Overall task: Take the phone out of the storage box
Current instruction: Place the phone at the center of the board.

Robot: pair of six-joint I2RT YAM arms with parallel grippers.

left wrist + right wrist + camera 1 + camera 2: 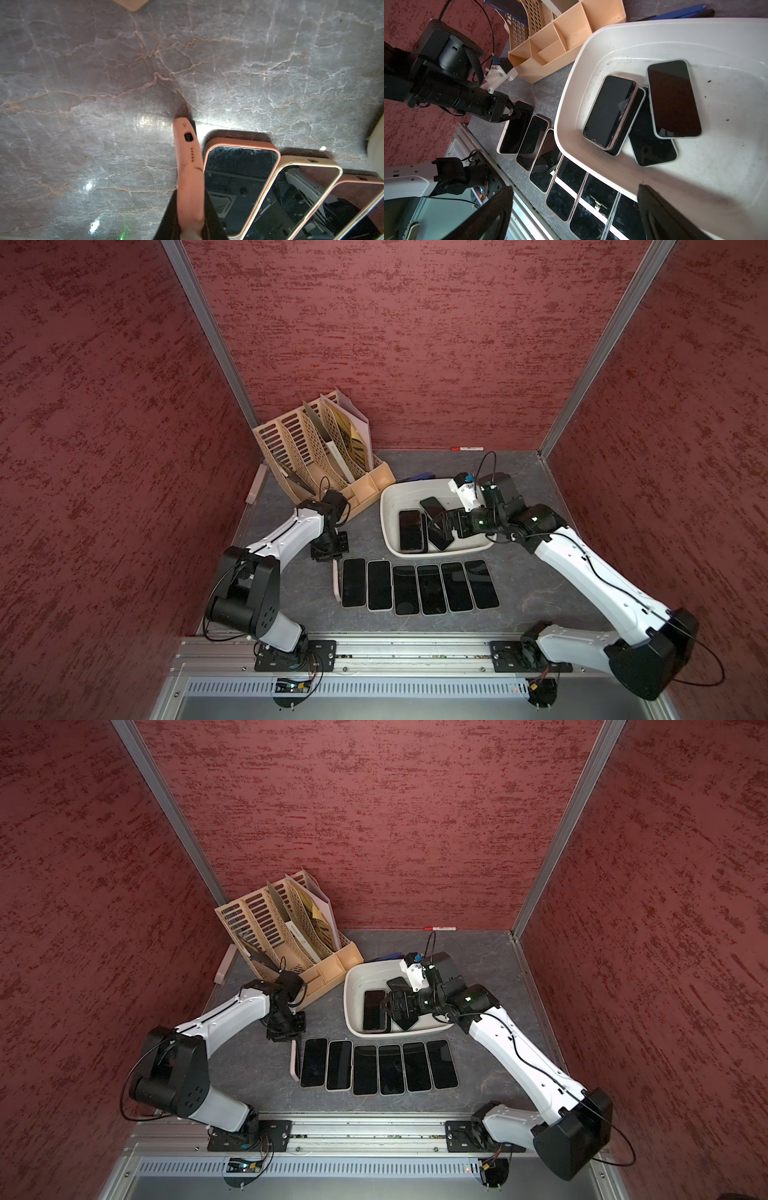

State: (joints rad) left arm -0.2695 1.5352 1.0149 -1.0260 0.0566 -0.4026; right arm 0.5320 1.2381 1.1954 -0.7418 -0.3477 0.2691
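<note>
Hiding beneath its wrist in both top views, the left tool (pixel 190 207) clamps a pink phone (pixel 189 162) on edge, while the right tool (pixel 575 189) gapes over the storage box (pixel 574 68).

Three dark red walls (pixel 415 344) with a rough, mottled finish closed in the space, joined at the back corners by silvery metal posts (pixel 210 335). The tabletop (pixel 519 605) was grey with pale, stone-like veins, and bright glare (pixel 149 121) lay on it. A metal rail (pixel 395 649) ran along the front edge, next to a slotted grille (pixel 374 689).
</note>
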